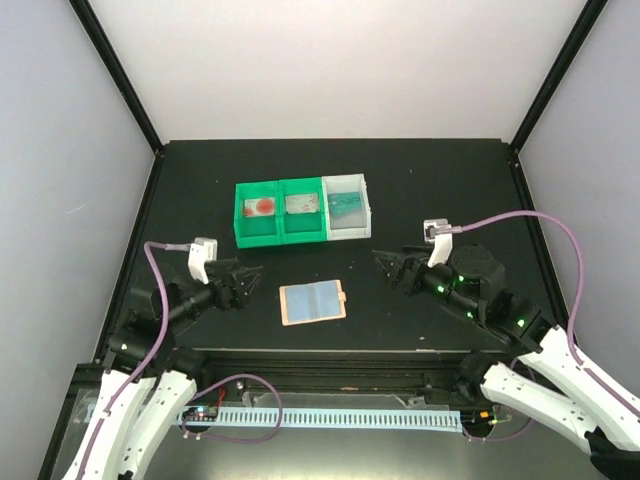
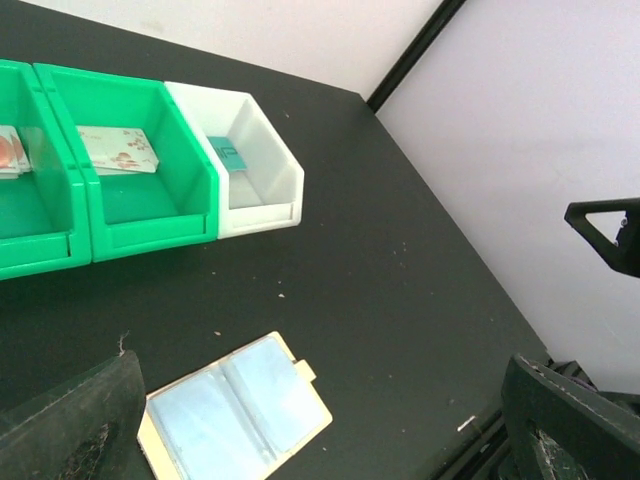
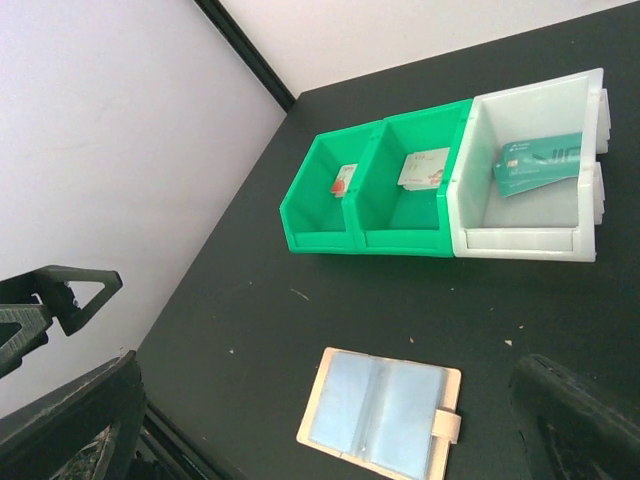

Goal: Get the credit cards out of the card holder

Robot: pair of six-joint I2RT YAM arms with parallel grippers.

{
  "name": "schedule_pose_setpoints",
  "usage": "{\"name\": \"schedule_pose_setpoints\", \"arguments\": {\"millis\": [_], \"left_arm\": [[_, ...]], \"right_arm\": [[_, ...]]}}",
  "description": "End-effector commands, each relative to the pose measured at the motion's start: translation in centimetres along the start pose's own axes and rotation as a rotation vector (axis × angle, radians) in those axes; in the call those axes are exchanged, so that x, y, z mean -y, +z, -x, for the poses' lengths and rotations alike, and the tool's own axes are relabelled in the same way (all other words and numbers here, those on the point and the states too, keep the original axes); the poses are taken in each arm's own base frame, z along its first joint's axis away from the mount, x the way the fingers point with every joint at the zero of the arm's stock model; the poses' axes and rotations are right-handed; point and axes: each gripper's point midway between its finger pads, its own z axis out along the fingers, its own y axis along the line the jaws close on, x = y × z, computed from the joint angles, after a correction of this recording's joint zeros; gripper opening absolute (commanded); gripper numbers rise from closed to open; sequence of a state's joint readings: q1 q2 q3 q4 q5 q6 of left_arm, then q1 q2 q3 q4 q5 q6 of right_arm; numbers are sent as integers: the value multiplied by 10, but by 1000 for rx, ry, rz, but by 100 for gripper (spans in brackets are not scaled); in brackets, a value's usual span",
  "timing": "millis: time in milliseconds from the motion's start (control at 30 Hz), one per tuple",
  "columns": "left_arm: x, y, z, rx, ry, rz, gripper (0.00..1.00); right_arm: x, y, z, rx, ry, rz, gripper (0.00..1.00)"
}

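The tan card holder (image 1: 313,302) lies open and flat on the black table, its bluish-grey pockets up and its side tab to the right. It also shows in the left wrist view (image 2: 235,414) and the right wrist view (image 3: 380,412). A teal credit card (image 1: 347,203) lies in the white compartment of the bin tray; it also shows in the right wrist view (image 3: 538,163) and the left wrist view (image 2: 227,153). My left gripper (image 1: 247,281) is open and empty, left of the holder. My right gripper (image 1: 387,265) is open and empty, right of it.
The green-and-white three-compartment bin tray (image 1: 302,233) stands behind the holder. Its left green compartment holds a card with a red mark (image 1: 260,208), its middle one a pale card (image 1: 301,204). White walls enclose the table on three sides.
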State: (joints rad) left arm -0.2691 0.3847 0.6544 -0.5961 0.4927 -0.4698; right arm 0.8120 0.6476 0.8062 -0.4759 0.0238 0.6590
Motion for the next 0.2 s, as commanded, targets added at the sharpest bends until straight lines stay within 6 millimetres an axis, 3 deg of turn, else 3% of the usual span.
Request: {"name": "schedule_pose_setpoints", "arguments": {"millis": [0,167], "left_arm": [[5,-13,14,63,28,26,99],[7,-16,18,85,39,26,99]], "right_arm": [[3,1,-1,6,0,-7,100],[1,6,-7,-11,25,17,100]]}}
